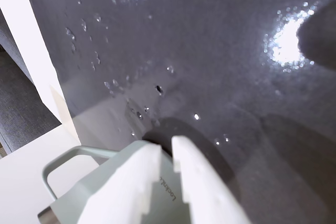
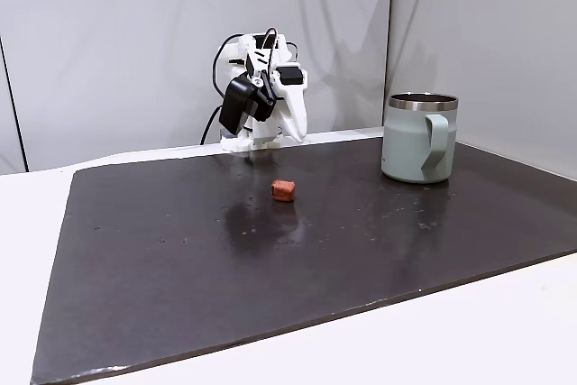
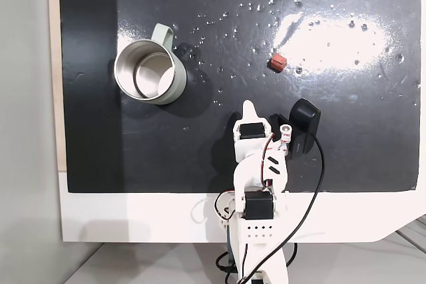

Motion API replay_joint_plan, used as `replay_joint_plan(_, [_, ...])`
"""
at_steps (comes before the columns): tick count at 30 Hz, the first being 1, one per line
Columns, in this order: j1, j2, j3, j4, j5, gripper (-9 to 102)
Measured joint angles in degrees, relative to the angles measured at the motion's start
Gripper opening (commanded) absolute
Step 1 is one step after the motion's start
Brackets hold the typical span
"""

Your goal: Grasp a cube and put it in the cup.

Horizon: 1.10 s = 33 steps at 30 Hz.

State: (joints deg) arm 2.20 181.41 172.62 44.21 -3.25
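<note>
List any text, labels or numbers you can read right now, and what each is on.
One small dark print runs along the white end effector finger in the wrist view; too blurred to read.
No lettering can be made out on the cup, the cube or the dark mat.

Place: a plain indoor test bench, I judge.
Under me: a white tabletop [image 2: 505, 331] with a dark mat [image 2: 270, 259].
Behind me: bare grey wall panels [image 2: 108, 42].

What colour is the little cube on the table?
Reddish-brown. The cube shows best in a fixed view, lying on the dark mat.
</note>
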Motion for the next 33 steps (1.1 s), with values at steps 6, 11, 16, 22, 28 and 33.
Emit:
replay_joint_plan(6, [2.0, 0.0, 0.0, 0.0, 6.1, 0])
replay_joint_plan(11, [1.5, 0.0, 0.0, 0.0, 6.8, 0])
replay_joint_plan(16, [1.7, 0.0, 0.0, 0.0, 6.9, 0])
replay_joint_plan(22, [1.8, 0.0, 0.0, 0.2, 6.9, 0])
replay_joint_plan(28, [2.8, -2.5, -6.7, 3.3, 5.4, 0])
replay_joint_plan(33, [4.8, -13.4, -16.6, 3.4, 4.0, 0])
